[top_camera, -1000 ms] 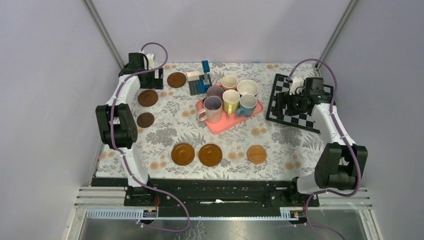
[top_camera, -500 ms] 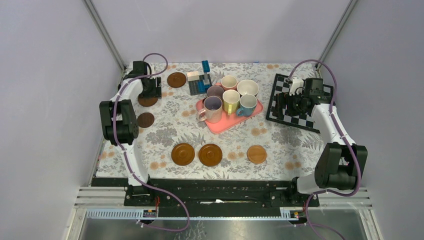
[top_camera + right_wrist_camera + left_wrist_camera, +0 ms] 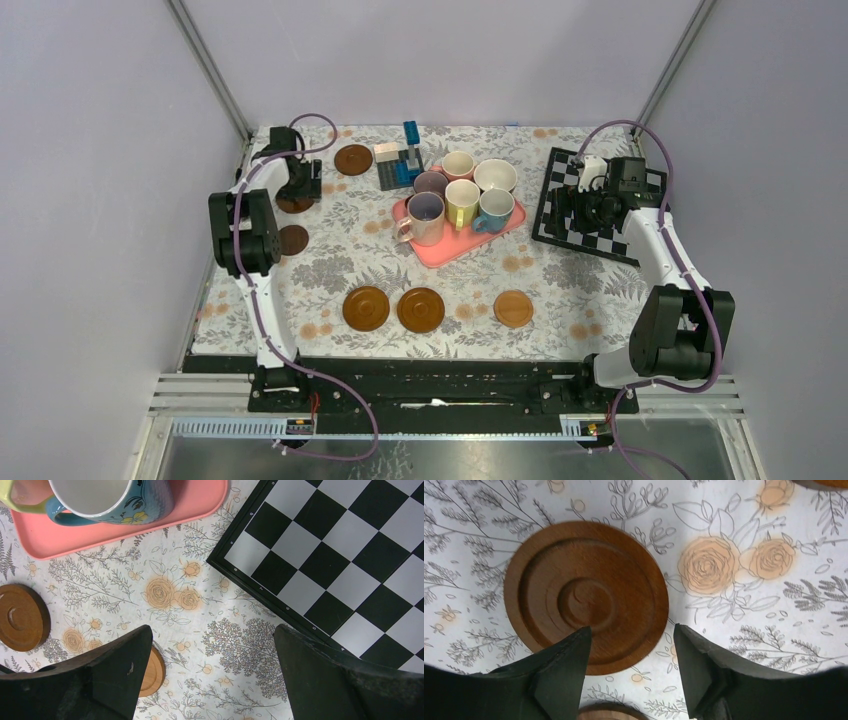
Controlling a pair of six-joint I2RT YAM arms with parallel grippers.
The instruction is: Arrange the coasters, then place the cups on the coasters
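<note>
My left gripper (image 3: 298, 190) hangs low over a dark brown coaster (image 3: 586, 597) at the back left. It is open: one fingertip (image 3: 574, 647) overlaps the disc's near part, the other stands beside its rim over the cloth. More coasters lie at the back (image 3: 353, 159), the left (image 3: 292, 240) and in a front row (image 3: 366, 308) (image 3: 421, 310) (image 3: 513, 308). The cups stand together on a pink tray (image 3: 452, 250): pale pink (image 3: 425, 218), mauve (image 3: 431, 184), yellow (image 3: 462, 203), white (image 3: 495, 176), light blue (image 3: 495, 210), salmon (image 3: 458, 164). My right gripper (image 3: 585, 205) is open above the cloth, holding nothing.
A black-and-white chessboard (image 3: 590, 205) lies at the right under the right arm. A blue and grey block stand (image 3: 400, 160) sits behind the tray. Grey walls close in the floral tablecloth on three sides.
The left arm has swung forward from the back corner and come down over the dark coaster, its jaws narrowing on the way. The right arm has not moved.
</note>
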